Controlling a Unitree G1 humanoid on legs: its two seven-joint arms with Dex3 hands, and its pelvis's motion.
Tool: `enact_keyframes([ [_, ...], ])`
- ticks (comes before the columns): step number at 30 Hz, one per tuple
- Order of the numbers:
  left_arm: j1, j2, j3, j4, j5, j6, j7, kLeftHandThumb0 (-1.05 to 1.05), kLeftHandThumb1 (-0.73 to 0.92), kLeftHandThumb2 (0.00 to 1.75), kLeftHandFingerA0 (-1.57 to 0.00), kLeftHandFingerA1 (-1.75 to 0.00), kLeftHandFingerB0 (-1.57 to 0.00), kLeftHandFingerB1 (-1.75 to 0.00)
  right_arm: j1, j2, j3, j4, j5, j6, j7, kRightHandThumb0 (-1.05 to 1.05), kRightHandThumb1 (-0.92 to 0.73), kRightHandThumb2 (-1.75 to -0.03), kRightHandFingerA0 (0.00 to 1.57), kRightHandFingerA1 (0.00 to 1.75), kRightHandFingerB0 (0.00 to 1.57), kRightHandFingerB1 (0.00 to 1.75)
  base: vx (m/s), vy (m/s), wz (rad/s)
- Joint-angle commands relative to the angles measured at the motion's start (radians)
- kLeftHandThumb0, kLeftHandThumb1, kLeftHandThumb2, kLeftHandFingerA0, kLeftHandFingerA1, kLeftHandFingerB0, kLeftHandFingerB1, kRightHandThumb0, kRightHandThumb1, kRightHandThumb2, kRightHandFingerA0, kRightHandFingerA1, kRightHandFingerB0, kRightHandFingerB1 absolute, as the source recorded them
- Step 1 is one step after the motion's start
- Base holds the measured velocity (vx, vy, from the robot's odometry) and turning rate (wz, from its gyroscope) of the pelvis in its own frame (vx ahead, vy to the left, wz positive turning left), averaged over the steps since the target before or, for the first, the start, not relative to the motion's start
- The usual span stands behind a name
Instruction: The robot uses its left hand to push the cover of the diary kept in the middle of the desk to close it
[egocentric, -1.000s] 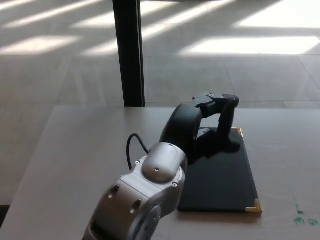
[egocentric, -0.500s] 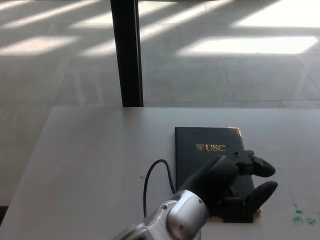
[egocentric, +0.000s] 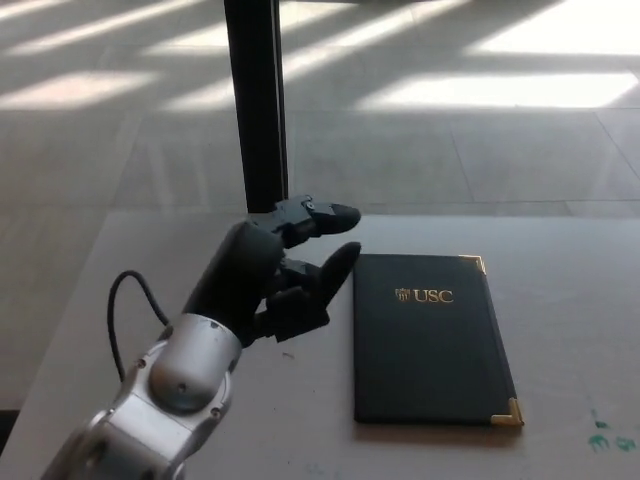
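dark green, nearly black, with gold lettering and little gold corner caps, the diary (egocentric: 425, 340) lies flat and shut in the middle of the pale desk (egocentric: 150, 270), spine to the robot's left, cover face up. from where i stand it looks done: no page shows, no cover lifted.

the left hand (egocentric: 300, 270) hovers just beside the diary's spine edge, near its far corner, fingers (egocentric: 322, 215) spread apart and holding nothing. whether a fingertip grazes the edge i can't tell; it looks clear of it. a black cable (egocentric: 125, 300) loops off the silver forearm (egocentric: 180, 375). the right hand isn't anywhere to be seen.

as for how the thing would handle: i'd guess a stiff board cover, fairly light, with a smooth leatherette skin that would slide on this desk if shoved sideways. the metal corners look hard enough to catch a finger. if it needed more pressing, the place to push is flat on the cover, out toward the free edge away from the spine, straight down. gripping it seems pointless; it's thin and lies flush.

beyond the desk, a dark post (egocentric: 255, 100) and a sunlit floor.
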Motion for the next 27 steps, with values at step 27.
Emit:
enact_keyframes([
  [27,0.373,-0.075,1.172,0.855,-0.244,-0.46,0.24,-0.91,0.92,0.72,-0.52,-0.86,-0.38,-0.72,0.012,-0.027,-0.023,0.018,0.016,-0.016,0.001,-1.04,-0.73,-0.86,0.6,0.97,0.39,0.54,0.0,0.0,0.0],
])
